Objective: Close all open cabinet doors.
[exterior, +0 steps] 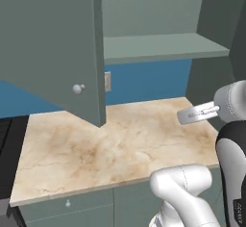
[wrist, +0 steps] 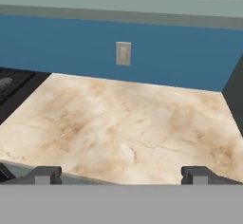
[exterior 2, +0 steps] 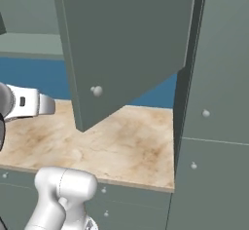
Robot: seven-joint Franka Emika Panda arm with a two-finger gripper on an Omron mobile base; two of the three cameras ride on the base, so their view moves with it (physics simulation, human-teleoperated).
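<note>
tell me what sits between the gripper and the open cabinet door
Nothing: bare marble counter separates the gripper from the open cabinet door in the left base view.

Grey-green cabinet door point(exterior: 53, 43) with silver knob point(exterior: 78, 88), beige marbled counter point(exterior: 120, 149), blue wall point(wrist: 180, 61), cream outlet point(wrist: 123, 53).

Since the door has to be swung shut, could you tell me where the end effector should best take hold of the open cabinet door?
Probably at the round silver knob near the lower free corner of the open cabinet door, or by pushing the flat face beside it. That corner is farthest from the hinge, so it gives the most leverage. Come from the front, the knob side, and push toward the shelf. The end effector stands open, to the side of the door.
</note>
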